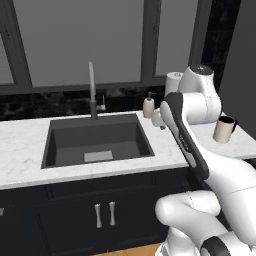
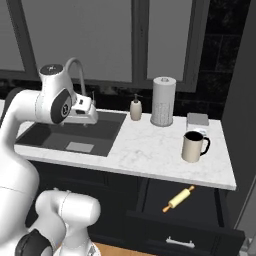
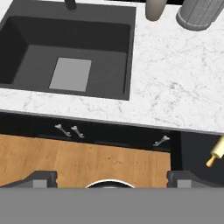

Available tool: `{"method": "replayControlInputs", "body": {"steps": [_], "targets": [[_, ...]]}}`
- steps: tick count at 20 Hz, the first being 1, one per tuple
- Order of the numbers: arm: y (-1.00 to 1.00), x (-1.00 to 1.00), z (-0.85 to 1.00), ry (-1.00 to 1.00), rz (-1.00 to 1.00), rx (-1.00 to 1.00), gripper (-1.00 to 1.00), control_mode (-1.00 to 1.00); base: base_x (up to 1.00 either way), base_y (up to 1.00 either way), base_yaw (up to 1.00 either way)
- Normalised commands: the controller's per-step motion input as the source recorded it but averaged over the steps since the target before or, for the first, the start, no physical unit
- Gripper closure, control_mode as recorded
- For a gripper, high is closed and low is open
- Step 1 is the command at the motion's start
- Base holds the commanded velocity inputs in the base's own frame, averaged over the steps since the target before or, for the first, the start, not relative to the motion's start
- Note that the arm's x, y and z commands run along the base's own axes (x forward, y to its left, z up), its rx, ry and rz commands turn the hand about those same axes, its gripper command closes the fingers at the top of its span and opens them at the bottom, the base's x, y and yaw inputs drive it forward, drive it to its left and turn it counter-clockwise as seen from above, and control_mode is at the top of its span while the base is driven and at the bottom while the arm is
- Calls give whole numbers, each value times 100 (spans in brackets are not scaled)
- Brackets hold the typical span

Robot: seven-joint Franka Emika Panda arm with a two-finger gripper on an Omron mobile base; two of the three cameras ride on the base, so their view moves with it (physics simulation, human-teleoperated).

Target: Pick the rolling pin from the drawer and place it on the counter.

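Observation:
The rolling pin (image 2: 178, 198) is pale yellow with orange handles and lies diagonally in the open black drawer (image 2: 155, 197) under the right end of the counter (image 2: 150, 145). In the hand view one end of the rolling pin (image 3: 216, 151) shows at the right edge, below the counter (image 3: 175, 74) rim. My gripper (image 2: 86, 120) hangs high over the floor in front of the counter, well left of the drawer. It points down, and its open gripper (image 3: 112, 179) has nothing between the fingertips (image 3: 43, 178).
A dark sink (image 1: 95, 137) with a tall faucet (image 1: 92, 90) cuts the counter. A soap dispenser (image 2: 135, 108), a paper towel roll (image 2: 163, 101) and a beige mug (image 2: 193, 146) stand on the right part. Cabinet doors with silver handles (image 1: 105, 215) sit below the sink.

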Motion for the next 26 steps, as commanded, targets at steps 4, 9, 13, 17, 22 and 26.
{"method": "replayControlInputs", "body": {"steps": [4, 9, 13, 17, 22, 26], "targets": [[-3, -5, 0, 0, -1, 0, -100, -100, 4, 4, -2], [-60, -56, 0, -1, -13, 4, -100, -100, 0, 0, 0], [-100, -94, -3, 0, -34, 12, -100, -100, 0, 0, 0], [-100, -93, -10, 0, -37, 7, -100, -100, 0, 0, 0], [-100, -70, -31, 1, -44, 3, -100, -100, 0, 0, 0], [-100, -31, -42, 6, -42, 3, -100, -100, 0, 0, 0]]}}
